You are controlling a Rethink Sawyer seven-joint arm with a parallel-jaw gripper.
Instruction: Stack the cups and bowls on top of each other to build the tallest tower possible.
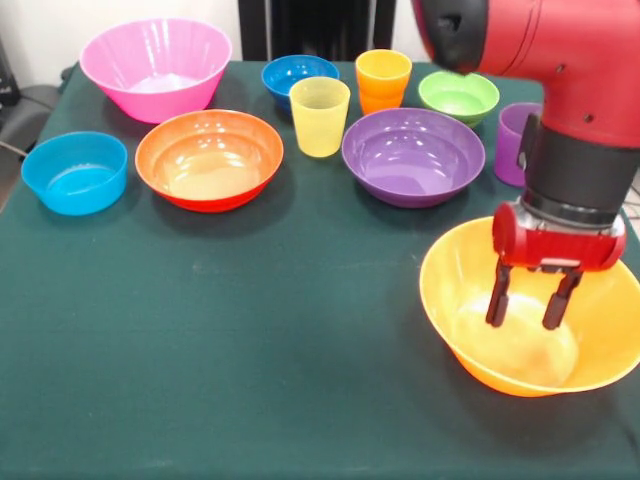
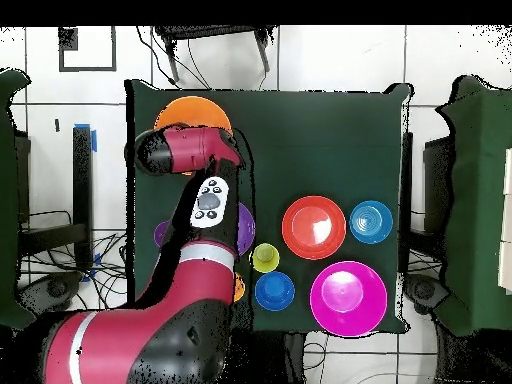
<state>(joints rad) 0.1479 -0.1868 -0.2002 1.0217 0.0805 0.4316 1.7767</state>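
Gripper [image 1: 533,298] hanging inside the big yellow-orange bowl [image 1: 600,340], fingers spread and empty.

Front view: the yellow-orange bowl sits at the near right of the dark green table [image 1: 250,380], the fingertips just above its floor, touching nothing I can make out. Further back stand the purple bowl [image 1: 413,155], orange-red bowl [image 1: 209,158], light blue bowl [image 1: 75,171], pink bowl [image 1: 155,66], dark blue bowl [image 1: 298,75], green bowl [image 1: 458,96], and the yellow cup [image 1: 319,116], orange cup [image 1: 383,80] and purple cup [image 1: 512,143], all apart, unstacked.

Overhead view: the arm [image 2: 190,225] covers most of the yellow-orange bowl [image 2: 185,108]; the gripper is hidden. Tiled floor [image 2: 330,55] surrounds the table [image 2: 320,140].
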